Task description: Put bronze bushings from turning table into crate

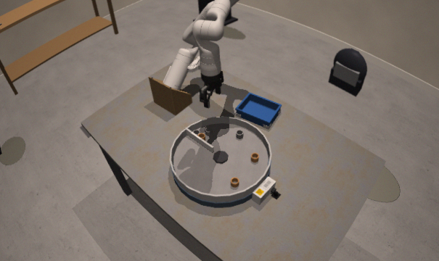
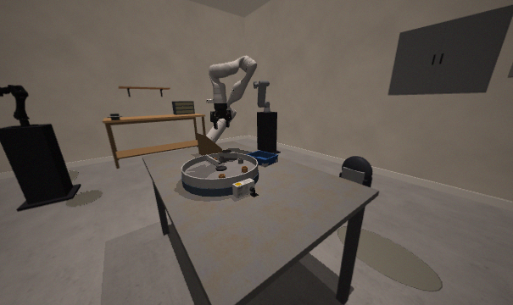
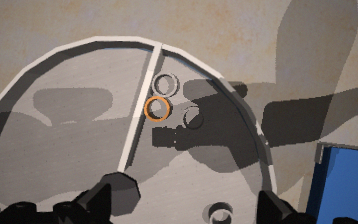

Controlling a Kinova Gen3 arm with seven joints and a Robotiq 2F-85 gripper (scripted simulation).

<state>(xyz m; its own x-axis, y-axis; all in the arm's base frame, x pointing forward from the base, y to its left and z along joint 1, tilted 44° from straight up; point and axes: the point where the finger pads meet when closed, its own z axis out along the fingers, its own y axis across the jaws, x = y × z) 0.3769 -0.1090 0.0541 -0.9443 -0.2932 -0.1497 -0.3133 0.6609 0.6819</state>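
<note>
The turning table [image 1: 219, 198] [image 2: 209, 183] has a raised pale rim. One bronze bushing [image 1: 202, 136] [image 3: 157, 120] is beside the divider, next to a steel bushing [image 1: 196, 132] [image 3: 155, 88]. Another steel bushing [image 1: 207, 130] [image 3: 183, 123] lies in shadow near them. A third steel bushing [image 1: 239, 136] [image 2: 240, 161] stands toward the crate side. Two bronze bushings stand apart, one [image 1: 255, 159] [image 2: 244, 169] on the right and one [image 1: 234, 184] [image 2: 222, 175] near the front rim. The blue crate [image 1: 253, 118] [image 2: 266, 161] looks empty. My gripper [image 1: 212, 98] [image 2: 221, 125] [image 3: 184, 204] is open and empty, high behind the turning table.
The pale divider [image 1: 201, 141] [image 3: 140, 110] runs inward from the rim toward the dark hub [image 1: 220, 156] [image 3: 125, 194]. A white box [image 1: 264, 189] [image 2: 243, 188] sits against the front right rim. A brown angled panel [image 1: 171, 98] [image 2: 207, 145] stands by the arm's base.
</note>
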